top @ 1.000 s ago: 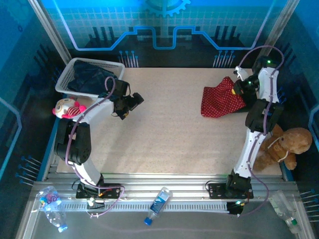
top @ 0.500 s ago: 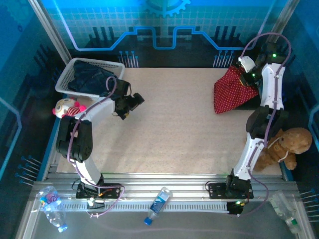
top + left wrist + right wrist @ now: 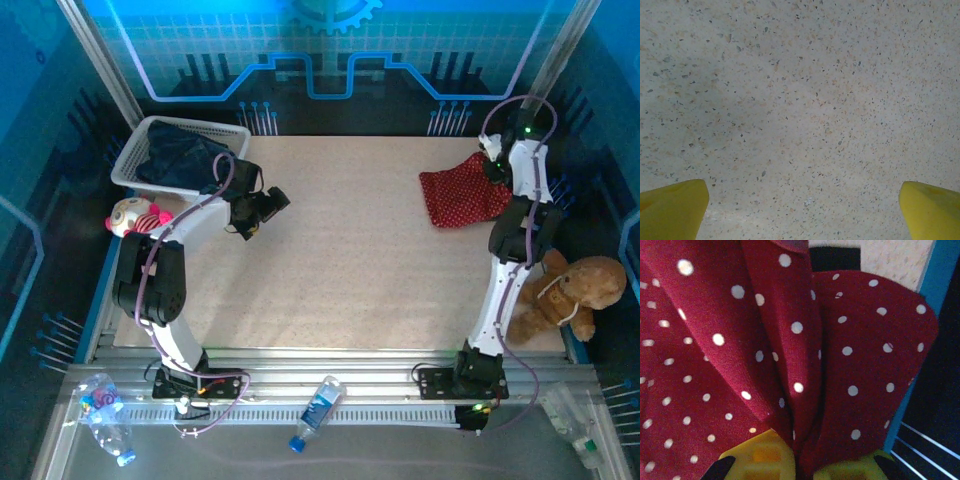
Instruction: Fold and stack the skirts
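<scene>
A red skirt (image 3: 462, 195) with white dots lies partly spread at the table's far right. My right gripper (image 3: 493, 166) is at its far right edge. In the right wrist view a fold of the red skirt (image 3: 790, 340) runs down between the yellow fingers (image 3: 760, 460), and the right gripper (image 3: 805, 462) is shut on it. Dark skirts (image 3: 180, 160) are heaped in the white mesh basket (image 3: 128, 160) at the far left. My left gripper (image 3: 268, 204) hovers right of the basket. Seen from the left wrist, the left gripper (image 3: 802, 215) stands open over bare speckled table with nothing between its fingertips (image 3: 672, 210).
A pink-and-white plush toy (image 3: 135, 215) lies just in front of the basket at the left edge. A brown teddy bear (image 3: 570, 290) sits off the table's right edge beside the right arm. Plastic bottles (image 3: 318, 408) lie on the rails near the arm bases.
My right gripper lifted the red skirt towards the far right corner, then came down; the skirt now lies flatter and further right. The left arm has not moved.
</scene>
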{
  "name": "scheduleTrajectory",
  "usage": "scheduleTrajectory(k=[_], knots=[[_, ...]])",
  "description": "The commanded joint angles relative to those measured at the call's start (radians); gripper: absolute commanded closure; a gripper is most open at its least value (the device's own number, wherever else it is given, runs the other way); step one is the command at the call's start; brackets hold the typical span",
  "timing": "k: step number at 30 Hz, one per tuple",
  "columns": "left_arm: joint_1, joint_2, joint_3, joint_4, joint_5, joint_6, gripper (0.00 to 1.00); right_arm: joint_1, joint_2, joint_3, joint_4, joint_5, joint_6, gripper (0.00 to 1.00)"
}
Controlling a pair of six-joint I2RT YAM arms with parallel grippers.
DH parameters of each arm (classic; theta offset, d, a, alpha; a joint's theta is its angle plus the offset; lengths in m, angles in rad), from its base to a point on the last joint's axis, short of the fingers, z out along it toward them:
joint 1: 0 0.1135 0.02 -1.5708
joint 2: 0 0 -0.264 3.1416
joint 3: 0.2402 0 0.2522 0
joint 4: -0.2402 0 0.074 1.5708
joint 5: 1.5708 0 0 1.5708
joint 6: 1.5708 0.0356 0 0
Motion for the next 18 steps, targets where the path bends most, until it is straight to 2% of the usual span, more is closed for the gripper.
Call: scheduleTrajectory(k=[1, 4, 7, 13, 18], knots=[[0.007, -0.008, -0.01, -0.025, -0.019, 0.021, 0.01, -0.003, 0.076, 0.055, -0.011, 0.018, 0.094, 0.93], [0.008, -0.015, -0.023, -0.016, -0.019, 0.016, 0.01, 0.002, 0.137, 0.057, -0.098, -0.005, 0.146, 0.99], [0.012, -0.019, -0.031, -0.011, -0.021, 0.018, 0.01, 0.016, 0.162, 0.034, -0.172, -0.051, 0.18, 1.0], [0.024, -0.027, -0.047, 0.008, -0.017, 0.021, 0.01, 0.1, 0.003, -0.194, -0.128, -0.218, 0.203, 1.0], [0.03, -0.032, -0.068, 0.028, -0.005, 0.018, 0.01, 0.162, -0.047, -0.195, -0.143, -0.289, 0.27, 1.0]])
